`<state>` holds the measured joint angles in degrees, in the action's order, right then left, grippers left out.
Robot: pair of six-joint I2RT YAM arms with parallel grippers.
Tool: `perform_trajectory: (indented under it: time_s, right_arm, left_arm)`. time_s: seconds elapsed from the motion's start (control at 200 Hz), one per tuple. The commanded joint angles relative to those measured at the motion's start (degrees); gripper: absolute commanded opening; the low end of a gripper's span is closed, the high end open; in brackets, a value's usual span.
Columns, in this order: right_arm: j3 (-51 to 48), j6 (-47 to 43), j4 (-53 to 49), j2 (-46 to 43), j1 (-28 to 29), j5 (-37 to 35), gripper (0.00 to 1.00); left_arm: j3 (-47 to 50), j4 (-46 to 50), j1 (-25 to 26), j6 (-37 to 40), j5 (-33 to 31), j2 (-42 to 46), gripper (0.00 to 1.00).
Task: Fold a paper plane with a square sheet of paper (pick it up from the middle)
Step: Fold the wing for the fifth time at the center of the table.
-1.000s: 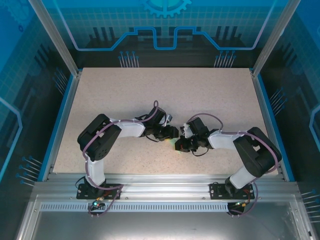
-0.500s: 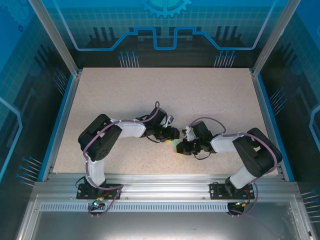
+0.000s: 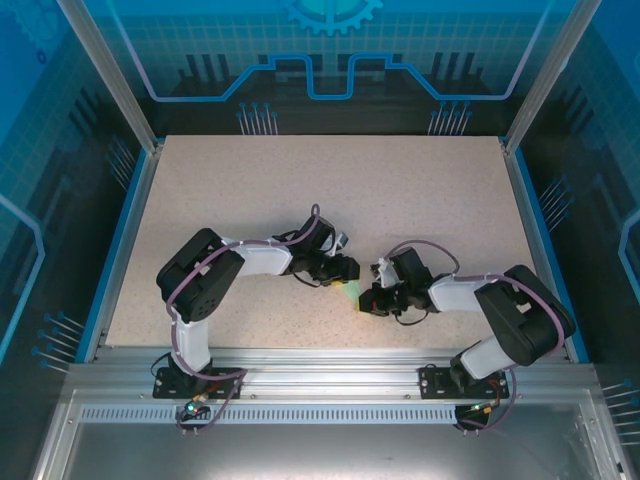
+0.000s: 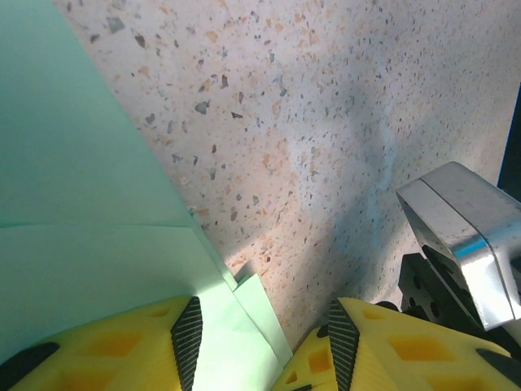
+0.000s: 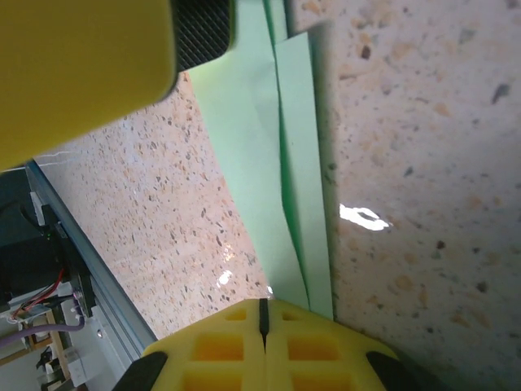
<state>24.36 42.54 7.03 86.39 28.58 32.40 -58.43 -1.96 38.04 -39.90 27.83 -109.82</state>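
Left wrist: mid-fold, looks like creasing the paper (image 4: pixel 81 244) on the desk (image 4: pixel 326 122). Left fingers (image 4: pixel 122 350) sit half apart over it. Right fingers (image 5: pixel 220 350) are shut at its folded edge. Next up is probably sliding along that crease.

I see the paper (image 3: pixel 348 291), pale mint green and unmarked, lying flat on the table (image 3: pixel 250 190) just toward 5 o'clock from its middle. It is partly folded. In the left wrist view, overlapping layers meet at sharp creases, with one long edge running from 11 to 5 o'clock.
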Motion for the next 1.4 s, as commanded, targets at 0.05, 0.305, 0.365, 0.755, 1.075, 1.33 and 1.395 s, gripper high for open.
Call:
perform_trajectory:
  time_s: [0.05,0.305,0.365,0.755,1.075,1.33,1.395]
  right_arm:
    - [-1.9,-1.1,-9.5,4.3,-1.0,-1.3,0.0]
    - [2.0,0.1,-10.8,-7.3,-0.8,1.0,0.06]
    - [3.7,0.4,-11.1,-8.6,-0.9,0.5,0.08]
    - [8.7,1.5,-6.2,4.9,-0.6,2.5,0.08]
    - [3.9,-1.3,-7.3,10.3,-0.7,-1.6,0.03]
    - [4.3,-0.7,-6.3,11.3,-0.7,-1.4,0.02]
    - [4.4,-0.5,-6.3,11.3,-0.7,-1.5,0.02]
  left_arm:
    - [-1.1,2.1,-0.5,1.7,-1.0,-1.8,0.49]
    - [-1.2,2.4,-0.4,2.5,-0.2,-1.9,0.49]
    - [-1.3,2.1,-0.5,2.5,0.1,-2.2,0.49]
    - [-1.6,2.0,-0.3,2.5,0.9,-2.2,0.48]
    - [-2.2,1.8,-0.4,3.3,2.1,1.0,0.55]
    - [1.0,-3.0,-0.4,2.9,3.8,9.7,0.65]
    - [3.0,-3.6,-0.4,2.6,2.5,11.8,0.66]
